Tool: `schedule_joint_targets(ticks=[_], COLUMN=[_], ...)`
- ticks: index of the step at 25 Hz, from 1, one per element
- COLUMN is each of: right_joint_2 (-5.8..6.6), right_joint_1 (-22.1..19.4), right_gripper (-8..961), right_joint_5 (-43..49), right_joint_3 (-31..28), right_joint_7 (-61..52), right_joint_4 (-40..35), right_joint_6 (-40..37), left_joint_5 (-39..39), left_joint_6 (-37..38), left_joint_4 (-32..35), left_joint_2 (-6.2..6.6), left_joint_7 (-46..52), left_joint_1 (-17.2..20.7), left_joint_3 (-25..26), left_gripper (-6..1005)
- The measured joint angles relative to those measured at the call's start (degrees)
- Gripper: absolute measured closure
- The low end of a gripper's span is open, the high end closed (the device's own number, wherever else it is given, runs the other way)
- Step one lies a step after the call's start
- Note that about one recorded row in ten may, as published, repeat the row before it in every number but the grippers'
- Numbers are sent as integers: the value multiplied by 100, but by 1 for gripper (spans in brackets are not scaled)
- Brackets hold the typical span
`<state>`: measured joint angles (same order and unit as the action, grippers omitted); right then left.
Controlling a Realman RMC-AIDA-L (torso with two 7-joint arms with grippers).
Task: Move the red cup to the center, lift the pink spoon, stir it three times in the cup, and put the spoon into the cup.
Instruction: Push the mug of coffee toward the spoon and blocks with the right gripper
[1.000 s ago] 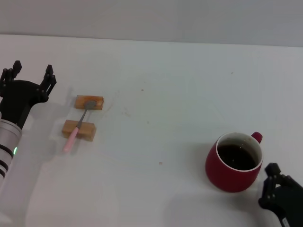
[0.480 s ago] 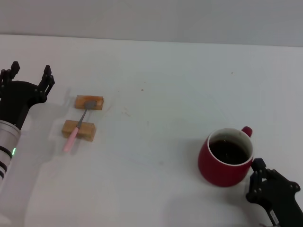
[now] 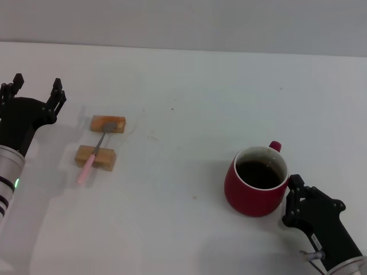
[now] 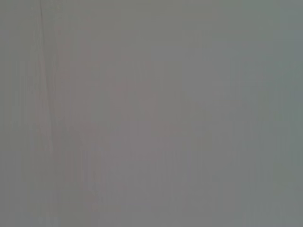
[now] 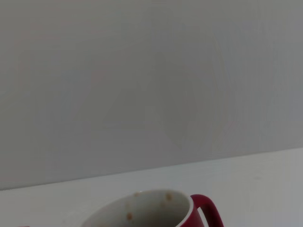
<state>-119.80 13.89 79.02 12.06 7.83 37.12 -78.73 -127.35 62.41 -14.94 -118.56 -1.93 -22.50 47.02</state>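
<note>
This is looking like a robot test bench in a lab rather than a home or kitchen — a plain white tabletop (image 3: 189, 86) is running back to a bare grey wall (image 3: 183, 20), with nothing domestic showing around it. Only staged props are sitting on it: two small tan wooden blocks (image 3: 108, 124) propping up a spoon (image 3: 94, 152), and a mug (image 3: 255, 180) — with black robot arms reaching in from both near corners.

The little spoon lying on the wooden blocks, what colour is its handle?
Light pink, with a grey metal bowl; the slim pink spoon shows best in the head view.
</note>
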Motion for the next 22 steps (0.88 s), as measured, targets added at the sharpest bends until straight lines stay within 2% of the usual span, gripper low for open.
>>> schedule_joint_targets(ticks=[9,22], right_joint_2=[0,0], right_joint_1=[-74,-559], right_gripper=[954,953], right_joint_5=[1,297], right_joint_3=[-37,-46], right_joint_7=[0,-1], right_joint_4=[-197,-155], right_joint_6=[-99,-391], left_joint_5=[0,-2], left_joint_6=[-16,-34], left_joint_4=[0,-3], left_joint_2=[-4,-9], left_joint_7=[12,17], left_joint_1=[2,9], left_joint_3=[-1,-35], left_gripper=[252,259])
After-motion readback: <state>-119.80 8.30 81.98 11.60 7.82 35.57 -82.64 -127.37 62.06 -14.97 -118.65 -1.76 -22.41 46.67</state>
